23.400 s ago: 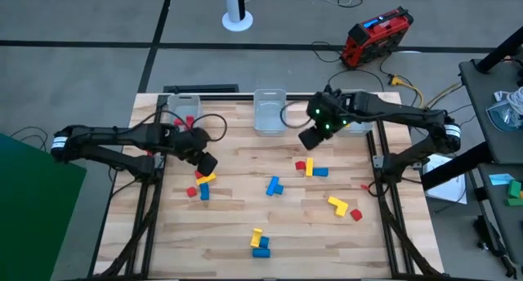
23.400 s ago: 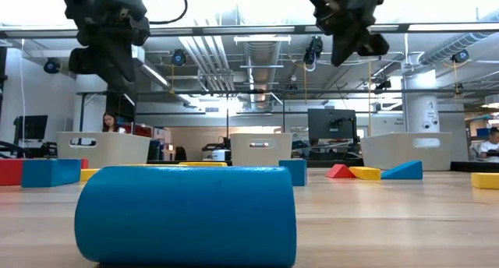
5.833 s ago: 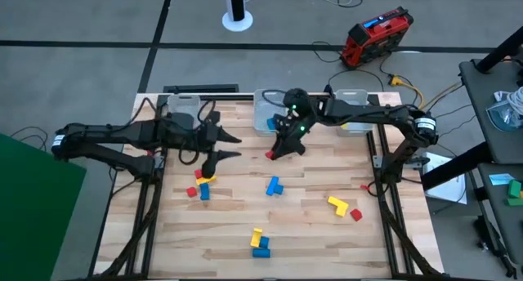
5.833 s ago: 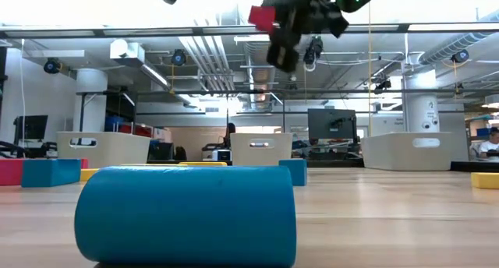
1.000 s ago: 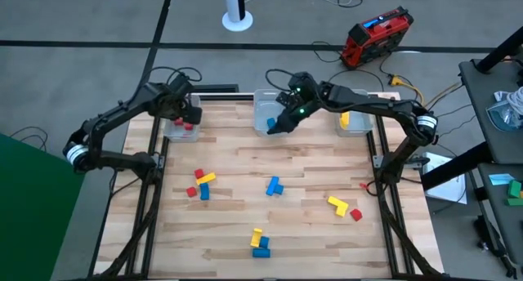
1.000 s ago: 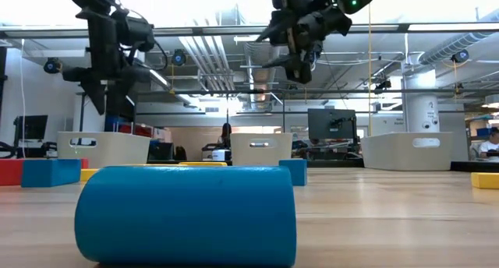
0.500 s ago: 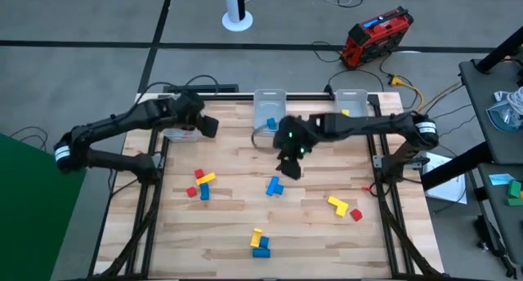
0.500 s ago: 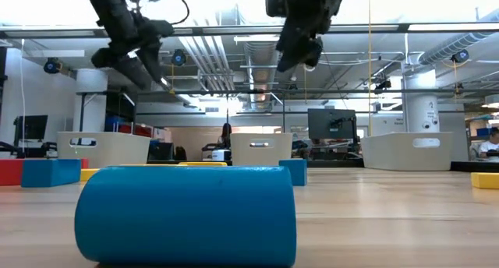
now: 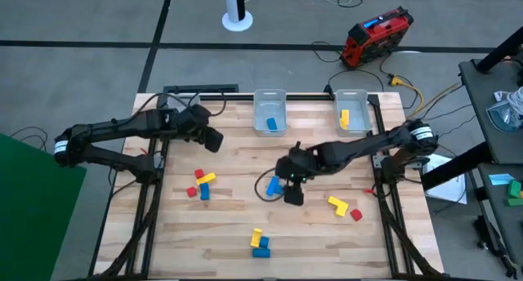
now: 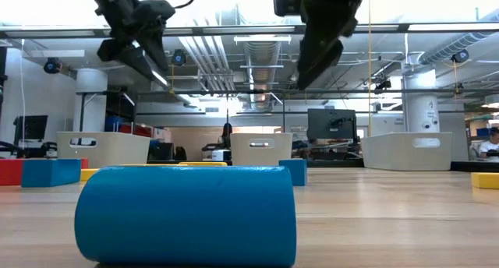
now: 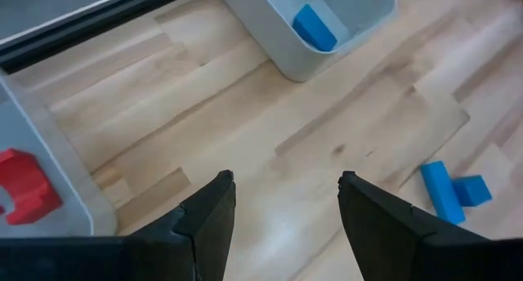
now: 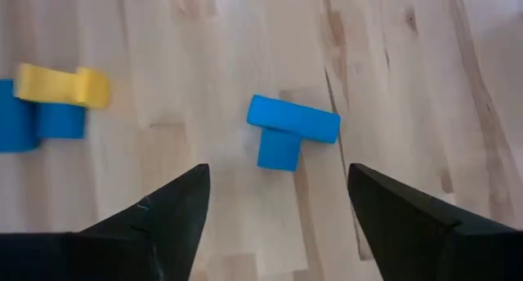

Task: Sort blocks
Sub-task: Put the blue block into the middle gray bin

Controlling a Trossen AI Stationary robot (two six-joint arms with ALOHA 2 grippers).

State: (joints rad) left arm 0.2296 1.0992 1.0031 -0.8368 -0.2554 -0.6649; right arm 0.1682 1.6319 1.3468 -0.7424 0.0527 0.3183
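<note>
Sorting less than half done, by my reading. Landmark for these notes: the middle bin (image 9: 270, 111), at the far edge of the table (image 9: 245, 232).

Done so far: the middle bin holds a blue block (image 9: 272, 123). The yellow bin (image 9: 351, 107) to its right holds a yellow block (image 9: 345, 117). The red bin (image 11: 37, 191) to its left is mostly hidden under my left arm from above, but my left wrist view shows a red block (image 11: 23, 187) in it.

My right gripper (image 9: 291, 185) hangs over the blue T-shaped block (image 9: 274, 185), which lies on the wood straight toward the near edge from the middle bin. Fingers spread wide, nothing between them; in the wrist view the T-block (image 12: 288, 131) sits ahead of the open fingers and apart from them. Judgement: I am lining up for this pick, not yet down on it.

My left gripper (image 9: 211, 139) hovers left of the middle bin, fingers spread, holding nothing.

Left on the table, relative to the middle bin:
- near-left: a cluster of red, yellow and blue blocks (image 9: 201, 184)
- near-right: a yellow L-shape (image 9: 337, 203) with a small red block (image 9: 355, 215) beside it
- farthest toward the near edge: a yellow and blue pile (image 9: 259, 242)

Roughly ten blocks remain loose, so plenty to do.
</note>
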